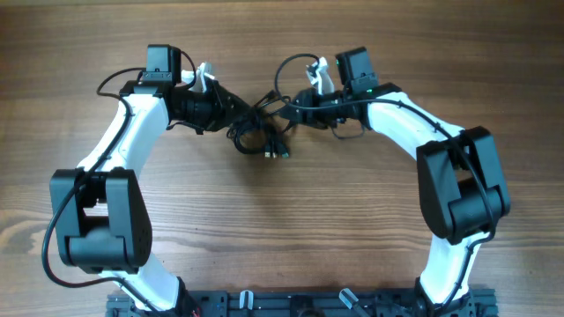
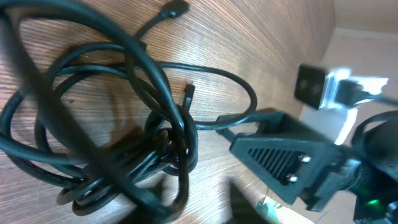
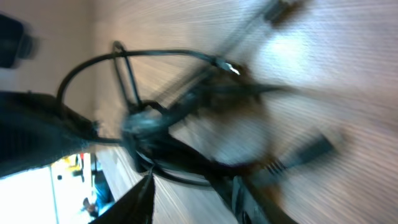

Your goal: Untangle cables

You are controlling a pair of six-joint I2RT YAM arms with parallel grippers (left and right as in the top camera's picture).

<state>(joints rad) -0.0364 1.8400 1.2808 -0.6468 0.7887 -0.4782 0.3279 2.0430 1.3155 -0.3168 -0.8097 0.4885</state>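
Note:
The cables (image 1: 260,134) lie as a knotted black clump on the wooden table between both arms, with plug ends (image 1: 278,154) sticking out toward the front. My left gripper (image 1: 236,113) is at the clump's left side and my right gripper (image 1: 286,110) at its right. In the left wrist view the cables (image 2: 124,143) loop over one another just beyond my left gripper (image 2: 199,202), whose jaws stand apart with bare wood between them. The right wrist view is blurred. There the cables (image 3: 174,118) cross at the tips of my right gripper (image 3: 189,199), whose jaws are also apart.
The right arm's gripper body (image 2: 280,155) fills the right of the left wrist view, close to the clump. A loose plug (image 2: 174,9) points away at the top. A black mounting rail (image 1: 308,304) runs along the table's front edge between the arm bases.

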